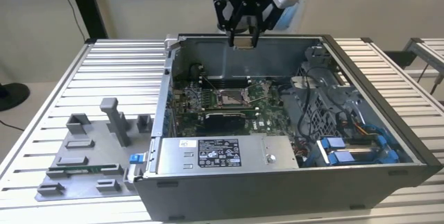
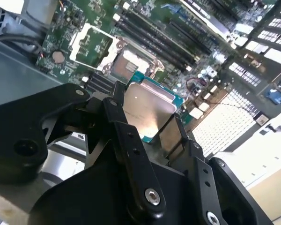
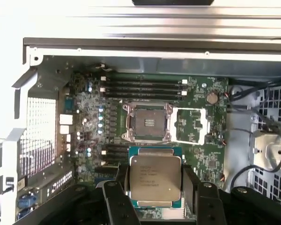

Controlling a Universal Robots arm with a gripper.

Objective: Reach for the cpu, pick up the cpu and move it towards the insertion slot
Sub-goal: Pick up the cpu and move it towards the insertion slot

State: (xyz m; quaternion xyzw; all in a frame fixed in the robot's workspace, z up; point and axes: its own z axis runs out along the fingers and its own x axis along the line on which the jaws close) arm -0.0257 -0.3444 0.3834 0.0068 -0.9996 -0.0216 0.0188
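above open pc case [image 1: 416, 151], gripper [image 1: 243, 41] jaws clamped on cpu [image 3: 155, 181], insertion slot [image 3: 147, 123] well below.

From my remote seat this reads as a robotics lab or electronics assembly workshop: I see an opened desktop computer case [image 1: 291, 125] lying on a table [image 1: 118, 73] built of ribbed aluminium profiles, with plain pale walls behind. On the exterior view's left a grey fixture plate [image 1: 90, 156] with printed holders sits on the table. In the first wrist view the bare green motherboard [image 3: 196, 154] inside the case adds to that workbench feel.
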